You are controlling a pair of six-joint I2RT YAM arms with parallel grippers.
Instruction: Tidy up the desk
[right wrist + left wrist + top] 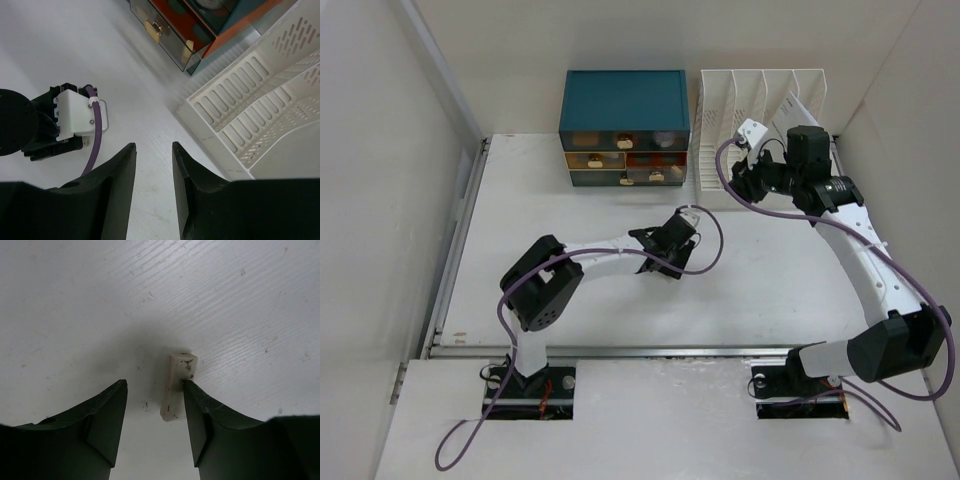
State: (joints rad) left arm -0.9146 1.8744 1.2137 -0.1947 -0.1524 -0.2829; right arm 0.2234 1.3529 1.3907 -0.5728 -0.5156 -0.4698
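Left gripper (154, 390) sits low over the desk (75, 300), jaws spread, gripping nothing; a small whitish block (179, 385), possibly an eraser, lies flat between the fingers, touching the one on the view's right and apart from the other; judged step: pick it up. Centre the wrist sideways over the block before closing, or it may skid or twist. Right gripper (153, 150) hovers near the file rack (240, 115) and drawer box (170, 35); jaws a narrow gap apart, empty.
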